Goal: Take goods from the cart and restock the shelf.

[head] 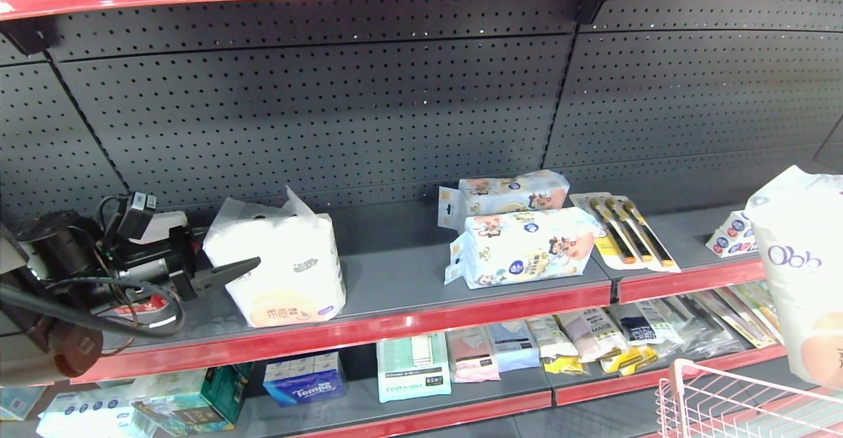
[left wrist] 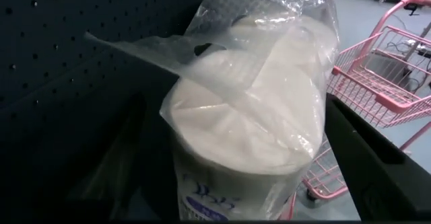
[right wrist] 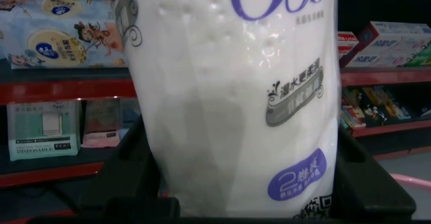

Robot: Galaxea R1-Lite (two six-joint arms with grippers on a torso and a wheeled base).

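We show the grey shelf (head: 408, 286) with its red front edge, backed by a perforated panel (head: 329, 109); a lower shelf (head: 355, 406) beneath carries rows of small packets (head: 474, 352). At the near right we see a corner of the pink wire cart (head: 718, 395). Above the cart, the right gripper (right wrist: 246, 177) holds a tall white roll pack (head: 800, 273) off any surface, its jaws closed on the pack's two sides. On the left of the shelf a second roll pack (head: 283, 273) stands upright in loose clear wrap. The left gripper (head: 230, 271) lies level at this pack's left side, its jaws wide, one to each side of the pack; we cannot tell whether they touch it. In the middle of the shelf lie two cartoon-printed tissue packs (head: 520, 246), one just behind the other. Just right of them lies a card of three long utensils (head: 625, 230), and farther right a small spotted box (head: 731, 234).
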